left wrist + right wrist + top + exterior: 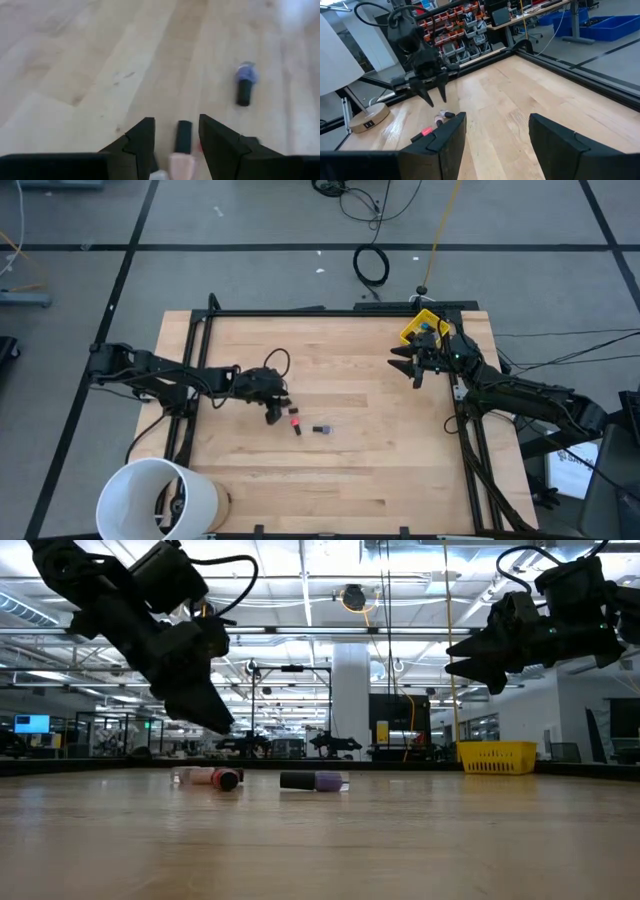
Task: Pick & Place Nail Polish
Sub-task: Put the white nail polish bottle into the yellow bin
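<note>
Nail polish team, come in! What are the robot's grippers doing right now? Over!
Left gripper open, hovering over pink nail polish bottle. Purple bottle lying free nearby. Right gripper open, raised near yellow bin. Nothing in the way.

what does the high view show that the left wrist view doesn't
Only the high view shows the white lamp, the yellow bin, the right gripper open near that bin, and the table's full extent. Only the left wrist view shows a pale pink bottle lying between the open left gripper's fingers. Both show the purple bottle lying on its side on the wood.
</note>
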You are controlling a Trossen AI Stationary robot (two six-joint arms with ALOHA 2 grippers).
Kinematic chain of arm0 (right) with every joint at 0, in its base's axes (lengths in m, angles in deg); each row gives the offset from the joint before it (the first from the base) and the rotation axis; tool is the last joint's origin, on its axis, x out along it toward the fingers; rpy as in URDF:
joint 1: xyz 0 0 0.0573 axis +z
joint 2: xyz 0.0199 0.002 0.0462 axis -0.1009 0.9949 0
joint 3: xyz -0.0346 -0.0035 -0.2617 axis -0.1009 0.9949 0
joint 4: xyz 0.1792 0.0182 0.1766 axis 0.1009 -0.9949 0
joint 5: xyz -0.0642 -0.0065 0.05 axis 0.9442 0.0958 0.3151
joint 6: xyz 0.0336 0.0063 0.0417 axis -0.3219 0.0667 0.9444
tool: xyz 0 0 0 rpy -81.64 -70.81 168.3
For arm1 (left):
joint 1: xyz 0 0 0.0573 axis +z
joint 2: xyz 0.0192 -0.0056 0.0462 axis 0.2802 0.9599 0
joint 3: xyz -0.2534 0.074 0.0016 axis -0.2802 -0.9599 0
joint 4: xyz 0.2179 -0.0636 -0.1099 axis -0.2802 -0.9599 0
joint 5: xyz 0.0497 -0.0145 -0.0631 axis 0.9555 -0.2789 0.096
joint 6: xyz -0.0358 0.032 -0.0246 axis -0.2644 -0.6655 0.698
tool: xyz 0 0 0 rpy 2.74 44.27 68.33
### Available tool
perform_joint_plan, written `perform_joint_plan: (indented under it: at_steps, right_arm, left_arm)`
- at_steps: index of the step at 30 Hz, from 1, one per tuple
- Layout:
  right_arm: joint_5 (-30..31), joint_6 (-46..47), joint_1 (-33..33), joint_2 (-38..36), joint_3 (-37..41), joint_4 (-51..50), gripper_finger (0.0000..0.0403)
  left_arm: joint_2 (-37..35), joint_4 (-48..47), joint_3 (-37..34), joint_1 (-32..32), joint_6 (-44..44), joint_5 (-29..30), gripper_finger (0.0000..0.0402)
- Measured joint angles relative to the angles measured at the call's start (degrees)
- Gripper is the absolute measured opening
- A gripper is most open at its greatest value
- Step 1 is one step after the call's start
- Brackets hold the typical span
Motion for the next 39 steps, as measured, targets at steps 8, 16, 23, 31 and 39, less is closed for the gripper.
perform_joint_plan:
  at_steps: [8, 16, 23, 31, 39]
  right_arm:
    - [0.01, 0.08, 0.00, 0.00, 0.00, 0.09, 0.0201]
    - [0.01, 0.10, 0.00, -0.01, 0.00, 0.22, 0.0199]
    - [-0.02, 0.08, 0.00, -0.01, 0.00, 0.20, 0.0198]
    - [-0.02, 0.01, 0.00, -0.02, 0.00, 0.17, 0.0197]
    - [-0.02, -0.03, 0.00, 0.00, 0.00, 0.02, 0.0196]
  left_arm:
    - [5.28, -0.92, 0.02, 0.04, 4.26, 5.75, 0.0152]
    - [11.48, 0.86, 0.07, -0.28, 5.92, 5.18, 0.0152]
    - [13.92, 0.63, 0.26, -0.32, 5.33, 5.45, 0.0152]
    - [14.82, -1.87, 0.33, -0.56, 2.06, 4.99, 0.0116]
    - [14.80, -2.43, 0.26, -0.66, 2.08, 4.91, 0.0038]
